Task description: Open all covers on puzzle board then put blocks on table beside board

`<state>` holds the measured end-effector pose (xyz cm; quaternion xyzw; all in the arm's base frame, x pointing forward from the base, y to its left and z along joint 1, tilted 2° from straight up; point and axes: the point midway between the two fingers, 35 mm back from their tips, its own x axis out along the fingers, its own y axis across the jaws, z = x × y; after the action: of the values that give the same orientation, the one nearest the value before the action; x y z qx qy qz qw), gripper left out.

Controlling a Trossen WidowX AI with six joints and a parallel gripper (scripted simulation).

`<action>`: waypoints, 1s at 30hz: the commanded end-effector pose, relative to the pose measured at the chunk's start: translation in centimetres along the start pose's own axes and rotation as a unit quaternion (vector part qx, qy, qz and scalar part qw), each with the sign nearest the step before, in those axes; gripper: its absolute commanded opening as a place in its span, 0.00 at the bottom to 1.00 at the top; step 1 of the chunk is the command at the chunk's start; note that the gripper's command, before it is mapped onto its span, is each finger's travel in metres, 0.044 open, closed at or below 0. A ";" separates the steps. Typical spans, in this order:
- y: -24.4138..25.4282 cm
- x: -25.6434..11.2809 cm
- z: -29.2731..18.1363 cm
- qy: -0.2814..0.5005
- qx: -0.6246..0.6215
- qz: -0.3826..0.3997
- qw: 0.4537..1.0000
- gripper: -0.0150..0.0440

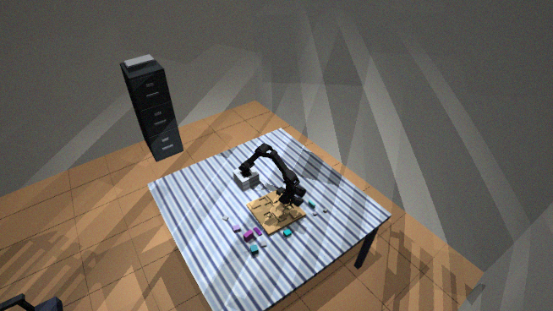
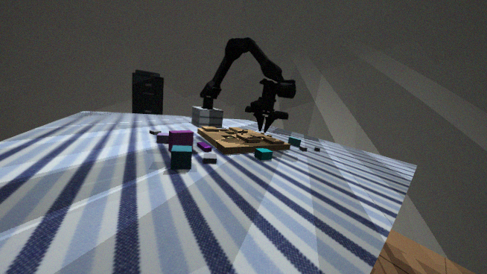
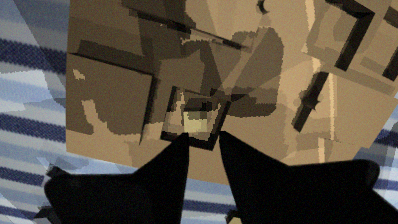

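The tan puzzle board [image 1: 272,228] [image 2: 238,150] [image 3: 100,145] lies flat on the table. My gripper [image 2: 263,131] [image 3: 204,137] is partly open, pointing down just above the board. No object shows between its fingertips. Just beyond the tips in the wrist view is a small square well, with a pale yellowish block [image 3: 196,121] in it, partly in shadow. A square raised panel [image 3: 110,100] lies left of that well. Dark slots cross the board farther up and right. Patchy shadows make it impossible to tell how each cover stands.
Around the board lie teal blocks [image 1: 287,232] [image 2: 263,153], a magenta block [image 1: 248,235] [image 2: 181,140], a flat violet piece [image 1: 257,231] [image 2: 204,146], a lavender block [image 1: 236,228] [image 2: 162,138] and several small pale pieces. The arm's grey base [image 1: 246,179] [image 2: 207,117] stands behind the board.
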<state>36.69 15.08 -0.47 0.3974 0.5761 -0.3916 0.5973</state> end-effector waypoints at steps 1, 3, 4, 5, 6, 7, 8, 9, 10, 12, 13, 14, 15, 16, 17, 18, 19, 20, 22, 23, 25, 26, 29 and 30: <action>0.3 -3.2 0.0 -0.001 0.003 0.012 1.000 0.50; 0.3 -3.4 0.0 -0.001 0.003 0.012 1.000 0.50; 0.3 -3.4 0.0 -0.001 0.003 0.012 1.000 0.50; 0.3 -3.4 0.0 -0.001 0.003 0.012 1.000 0.50; 0.3 -3.3 0.0 -0.001 0.003 0.012 1.000 0.50; 0.3 -3.2 0.0 -0.001 0.003 0.012 1.000 0.50; 0.3 -3.0 0.0 -0.001 0.003 0.012 1.000 0.50; 0.3 -2.7 0.0 -0.001 0.003 0.012 1.000 0.50; 0.4 -2.4 0.0 -0.001 0.003 0.012 1.000 0.50; 0.4 -1.7 0.0 -0.001 0.003 0.012 1.000 0.50; 0.4 -1.3 0.0 -0.001 0.003 0.012 1.000 0.50; 0.4 -0.9 0.0 -0.001 0.003 0.012 1.000 0.50; 0.4 -0.5 0.0 -0.001 0.003 0.012 1.000 0.50; 0.4 -0.1 0.0 -0.001 0.003 0.012 1.000 0.50; 0.4 0.1 0.0 -0.001 0.003 0.012 1.000 0.50; 0.4 0.1 0.0 -0.001 0.003 0.012 1.000 0.50; 0.4 0.1 0.0 -0.001 0.003 0.012 1.000 0.50; 0.4 0.1 0.0 -0.001 0.003 0.012 1.000 0.50; 0.4 0.1 0.0 -0.001 0.003 0.012 1.000 0.50; 0.4 0.1 0.0 -0.001 0.003 0.012 1.000 0.50; 0.4 0.1 0.0 -0.001 0.003 0.012 1.000 0.50; 0.4 0.1 0.0 -0.001 0.003 0.012 1.000 0.50; 0.4 0.1 0.0 -0.001 0.003 0.012 1.000 0.50; 0.4 0.1 0.0 -0.001 0.003 0.012 1.000 0.50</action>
<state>36.98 15.27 -0.56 0.4047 0.5712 -0.3861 0.6007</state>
